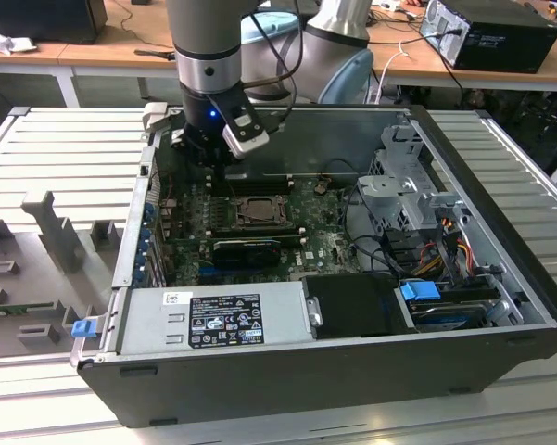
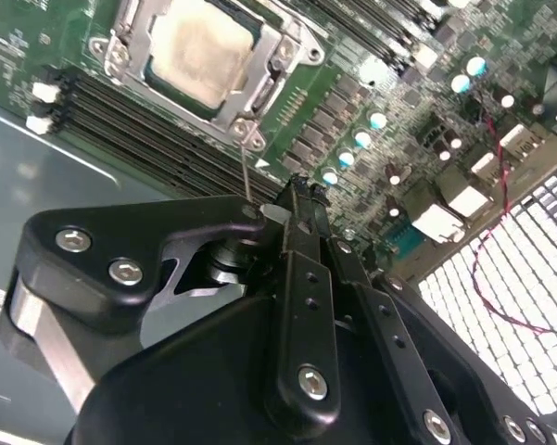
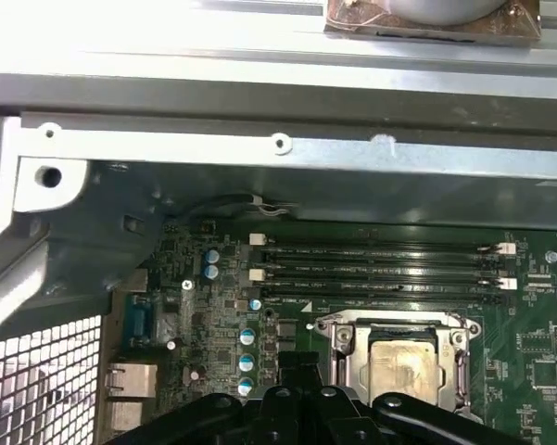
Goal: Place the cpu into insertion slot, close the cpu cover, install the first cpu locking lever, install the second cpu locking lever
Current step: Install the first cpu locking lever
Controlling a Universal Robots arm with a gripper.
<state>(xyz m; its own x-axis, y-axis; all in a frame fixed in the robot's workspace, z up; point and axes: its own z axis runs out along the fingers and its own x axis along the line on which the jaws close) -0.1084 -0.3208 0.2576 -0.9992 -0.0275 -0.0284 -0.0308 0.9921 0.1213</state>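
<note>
Placed: the cpu (image 2: 202, 51), flat in the insertion slot (image 1: 230, 213), a short way beyond the tips of the claw (image 2: 304, 193). Lowered over it: the cpu cover (image 2: 264, 79), framing the pale face in both wrist views. Not settled: the levers. One thin locking lever (image 2: 246, 167) reaching from the socket corner to just beside the claw tips, apparently unlatched, though hard to judge from this angle. So roughly half done, with the levers left. Arm (image 1: 204, 37) upright, wrist pointing straight down into the open case (image 1: 352, 371), claw low over the memory slots (image 3: 380, 264) next to the socket. Fingers drawn fully together, nothing seen between them.
</note>
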